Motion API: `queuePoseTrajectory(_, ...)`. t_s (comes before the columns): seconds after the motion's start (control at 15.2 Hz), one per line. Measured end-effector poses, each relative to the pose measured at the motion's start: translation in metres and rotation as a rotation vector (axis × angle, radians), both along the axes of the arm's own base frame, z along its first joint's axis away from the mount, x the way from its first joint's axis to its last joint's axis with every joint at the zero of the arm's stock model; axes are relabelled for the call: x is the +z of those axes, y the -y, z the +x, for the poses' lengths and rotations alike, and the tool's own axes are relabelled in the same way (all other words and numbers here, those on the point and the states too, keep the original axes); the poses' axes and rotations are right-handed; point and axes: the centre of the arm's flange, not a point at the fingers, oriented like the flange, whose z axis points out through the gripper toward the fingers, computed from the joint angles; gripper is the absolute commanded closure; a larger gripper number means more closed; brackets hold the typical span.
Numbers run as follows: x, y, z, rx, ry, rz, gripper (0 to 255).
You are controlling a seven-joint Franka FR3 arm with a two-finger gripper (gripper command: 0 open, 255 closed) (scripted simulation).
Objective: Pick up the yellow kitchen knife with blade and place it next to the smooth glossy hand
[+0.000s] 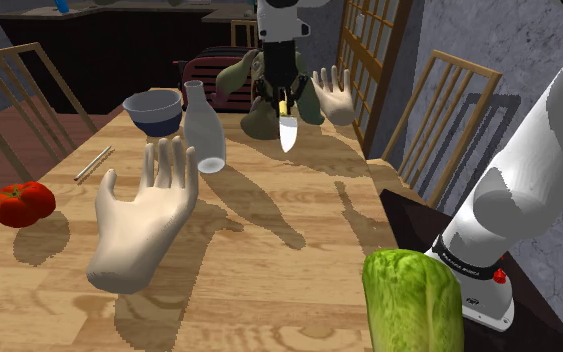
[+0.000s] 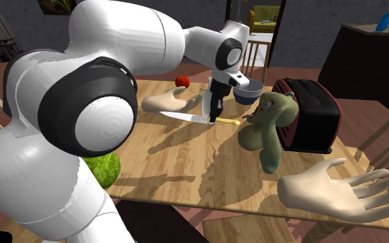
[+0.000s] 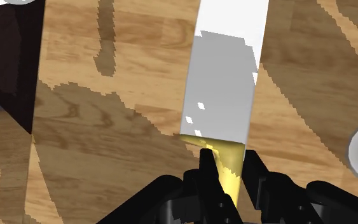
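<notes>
Two black fingers [image 3: 204, 168] of gripper [image 3: 225, 160] pinch knife [image 3: 222, 95] by yellow handle, blade aloft over wooden table [image 1: 299, 290], just by green figure [image 1: 239, 80]. Pale hands at both ends: near hand [image 1: 139, 225], far hand [image 1: 335, 95]. Hold firm, carry level, lower slowly beside target, blade touching nothing.

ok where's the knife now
In the shoulder view the knife hangs in the gripper over the table's far end, before the green figure, right of the bottle.

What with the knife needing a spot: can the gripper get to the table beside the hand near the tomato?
Probably yes: the gripper, shut on the knife, hangs over bare table, with open wood leading to that hand; just the bottle stands close by.
</notes>
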Motion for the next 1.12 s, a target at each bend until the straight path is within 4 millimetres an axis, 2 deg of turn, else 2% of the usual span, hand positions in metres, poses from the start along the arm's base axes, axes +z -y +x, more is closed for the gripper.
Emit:
queuePoseTrajectory(0.4, 0.031, 0.000, -0.001, 0.000, 0.000, 0.000, 255)
queuePoseTrajectory(0.46, 0.033, -0.006, -0.003, 0.000, 0.000, 0.000, 255)
queuePoseTrajectory(0.79, 0.038, -0.058, -0.032, 0.001, 0.000, 0.000, 255)
queuePoseTrajectory(1.12, 0.036, -0.111, -0.068, 0.001, 0.000, 0.000, 255)
